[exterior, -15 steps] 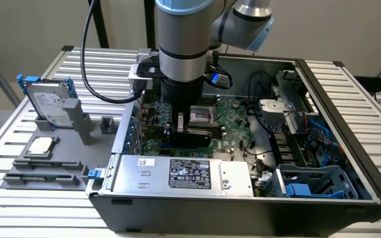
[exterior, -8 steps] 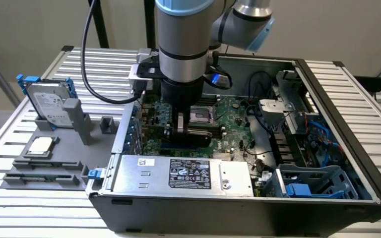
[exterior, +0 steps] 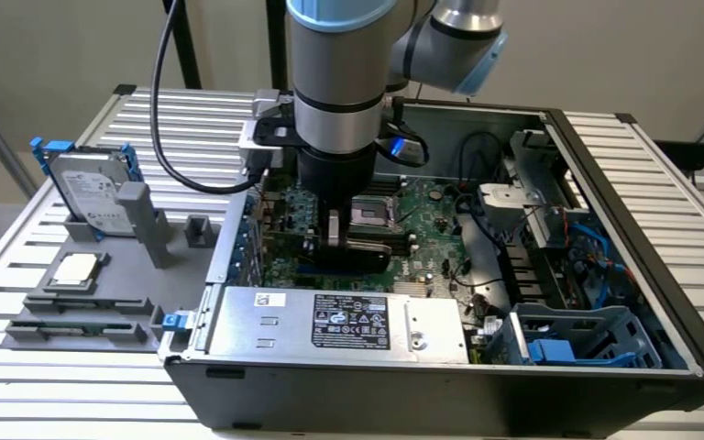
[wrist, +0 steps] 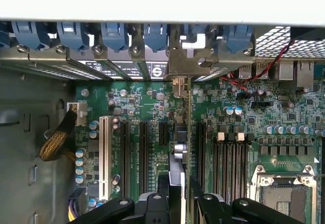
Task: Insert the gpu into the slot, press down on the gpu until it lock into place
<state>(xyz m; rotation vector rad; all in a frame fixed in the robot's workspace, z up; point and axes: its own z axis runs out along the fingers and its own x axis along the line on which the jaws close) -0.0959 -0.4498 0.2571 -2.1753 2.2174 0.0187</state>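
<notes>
The pincer (exterior: 349,244) and arm (exterior: 337,110) hide most of the gpu (exterior: 372,262); its seating in the slot cannot be told. Print on the power-supply label (exterior: 352,328) is too small to read.

The gpu (wrist: 181,148), a thin black card, stands upright on its long edge over the green motherboard (wrist: 244,112), between long black expansion slots (wrist: 143,153). It is seen edge-on from above. Its metal end bracket (wrist: 177,64) meets the row of blue clips at the rear. The gripper (wrist: 179,196) clamps its top edge. It appears to sit in its slot, though the join is hidden.
</notes>
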